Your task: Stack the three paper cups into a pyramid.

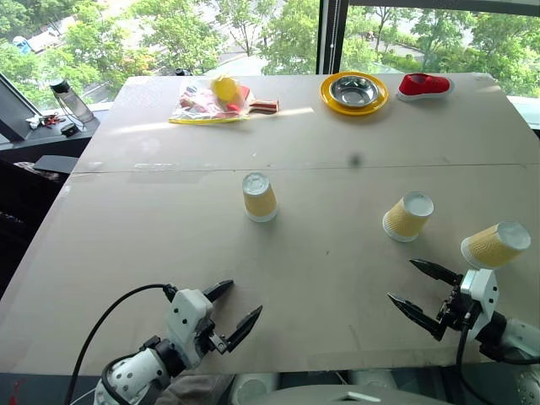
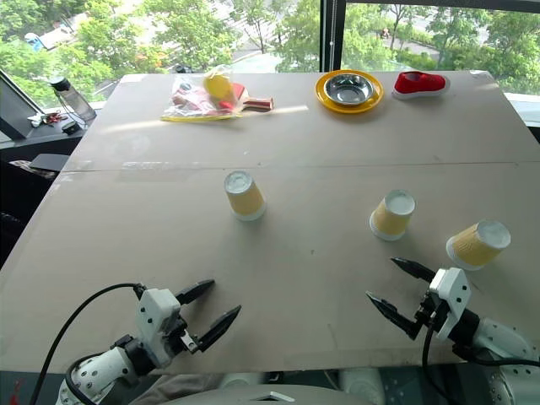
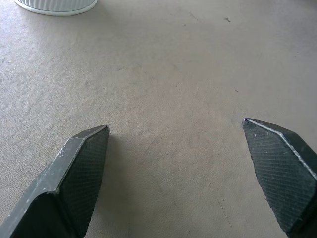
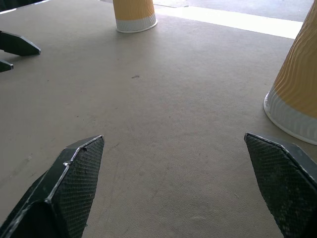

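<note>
On the big surface (image 1: 169,245) three yellow cups stand upside down, far apart: one cup (image 1: 259,197) in the middle, two cups (image 1: 407,217) (image 1: 494,245) on the right. No stacking yet. The left tool (image 1: 229,310) and right tool (image 1: 426,292) are wide and empty. I think the right tool should grab its nearest cup first.

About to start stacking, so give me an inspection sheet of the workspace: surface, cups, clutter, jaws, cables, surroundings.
Surface: tan table, seam across the middle, small dark spot past it.
Cups: three, all upside down and apart; left cup, middle cup, right cup. No pyramid yet.
Clutter: far edge only; plastic bag of items, steel bowl on yellow plate, red shoe.
Jaws: left gripper open, empty; right gripper open, empty, nearest the right cup.
Cables: black cable looping at left arm.
Surroundings: window, trees outside; bottle on a side ledge.
</note>
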### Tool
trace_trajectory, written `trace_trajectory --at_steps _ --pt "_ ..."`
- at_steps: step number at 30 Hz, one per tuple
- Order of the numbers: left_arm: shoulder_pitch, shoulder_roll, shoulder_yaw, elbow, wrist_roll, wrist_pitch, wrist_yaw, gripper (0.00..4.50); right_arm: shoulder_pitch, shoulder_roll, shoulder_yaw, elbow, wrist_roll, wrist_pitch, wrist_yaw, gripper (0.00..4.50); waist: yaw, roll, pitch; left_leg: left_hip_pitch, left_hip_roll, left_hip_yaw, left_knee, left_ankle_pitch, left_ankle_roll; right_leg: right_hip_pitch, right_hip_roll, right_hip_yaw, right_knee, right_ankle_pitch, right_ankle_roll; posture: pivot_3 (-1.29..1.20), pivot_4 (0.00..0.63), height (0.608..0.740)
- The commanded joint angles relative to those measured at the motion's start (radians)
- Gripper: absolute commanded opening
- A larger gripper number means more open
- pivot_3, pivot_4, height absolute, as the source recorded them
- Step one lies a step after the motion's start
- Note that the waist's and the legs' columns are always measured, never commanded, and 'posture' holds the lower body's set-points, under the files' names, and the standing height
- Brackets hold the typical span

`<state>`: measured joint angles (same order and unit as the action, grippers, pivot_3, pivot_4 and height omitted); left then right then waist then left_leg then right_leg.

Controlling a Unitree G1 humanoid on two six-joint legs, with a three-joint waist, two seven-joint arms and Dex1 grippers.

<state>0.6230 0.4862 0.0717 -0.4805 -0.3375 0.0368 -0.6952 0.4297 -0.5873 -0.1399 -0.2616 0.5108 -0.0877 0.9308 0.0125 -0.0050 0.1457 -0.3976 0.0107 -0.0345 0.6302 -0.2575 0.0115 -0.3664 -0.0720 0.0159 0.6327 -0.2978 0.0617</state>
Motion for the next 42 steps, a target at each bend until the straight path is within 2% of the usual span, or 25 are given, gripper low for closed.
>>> trace_trajectory --at_steps 1,7,18,22,28,32,37,42 --pt "0.041 -0.011 0.011 0.062 0.008 -0.062 -0.023 4.42 -0.016 -0.012 -0.031 -0.031 0.009 0.018 -0.004 4.5 0.0 0.0 0.0 0.0 0.0 0.0 0.0 0.0 0.0 0.0 0.0 0.0 0.0 0.0 0.0 0.0 0.15 0.74" --pt "0.048 -0.05 -0.002 0.164 0.028 -0.182 -0.036 4.42 -0.041 -0.032 -0.033 -0.034 -0.007 0.047 -0.002 4.5 -0.001 0.001 -0.001 0.003 0.0 0.002 0.004 0.0 0.0 0.0 0.001 0.0 0.006 0.0 0.0 0.0 0.15 0.74" --pt "0.005 0.003 0.027 0.247 -0.001 -0.229 -0.107 4.42 -0.022 0.02 -0.016 -0.04 -0.059 0.004 -0.035 4.5 -0.003 0.005 -0.004 0.007 0.0 0.002 0.004 0.0 0.0 0.003 0.002 0.001 0.01 0.0 0.0 0.0 0.15 0.74" --pt "-0.023 0.012 0.024 0.238 0.012 -0.219 -0.108 4.42 -0.015 0.037 -0.018 -0.023 -0.079 -0.009 -0.048 4.5 -0.001 0.004 -0.004 0.014 0.0 0.002 0.004 0.0 0.0 0.009 0.002 0.001 0.01 0.0 0.0 0.0 0.15 0.74" --pt "-0.101 0.046 0.012 0.144 -0.002 -0.112 -0.087 4.42 -0.08 0.064 -0.04 0.019 -0.073 -0.024 -0.074 4.5 -0.001 0.004 -0.004 0.016 0.0 0.001 0.004 0.0 0.0 0.011 0.002 0.001 0.011 -0.001 0.0 0.0 0.15 0.74" --pt "-0.146 0.057 0.0 0.1 -0.007 -0.063 -0.085 4.42 -0.126 0.105 -0.079 0.013 -0.055 -0.014 -0.147 4.5 -0.001 0.001 -0.003 0.016 0.0 0.001 0.006 0.0 0.0 0.012 0.002 0.001 0.011 0.0 0.0 0.0 0.15 0.74" --pt "-0.256 0.103 0.021 -0.039 -0.142 0.078 -0.106 4.42 -0.211 0.149 -0.119 -0.001 -0.056 0.039 -0.28 4.5 0.0 0.001 -0.002 0.013 0.0 0.001 0.006 0.0 0.0 0.009 0.002 0.001 0.013 0.0 0.0 0.0 0.15 0.74" --pt "-0.433 0.204 0.053 -0.142 -0.294 0.241 -0.127 4.42 -0.311 0.173 -0.107 0.011 -0.057 0.103 -0.357 4.5 -0.002 0.001 -0.002 0.014 0.0 0.001 0.006 0.0 0.0 0.009 0.002 0.001 0.016 0.0 0.0 0.0 0.15 0.74"
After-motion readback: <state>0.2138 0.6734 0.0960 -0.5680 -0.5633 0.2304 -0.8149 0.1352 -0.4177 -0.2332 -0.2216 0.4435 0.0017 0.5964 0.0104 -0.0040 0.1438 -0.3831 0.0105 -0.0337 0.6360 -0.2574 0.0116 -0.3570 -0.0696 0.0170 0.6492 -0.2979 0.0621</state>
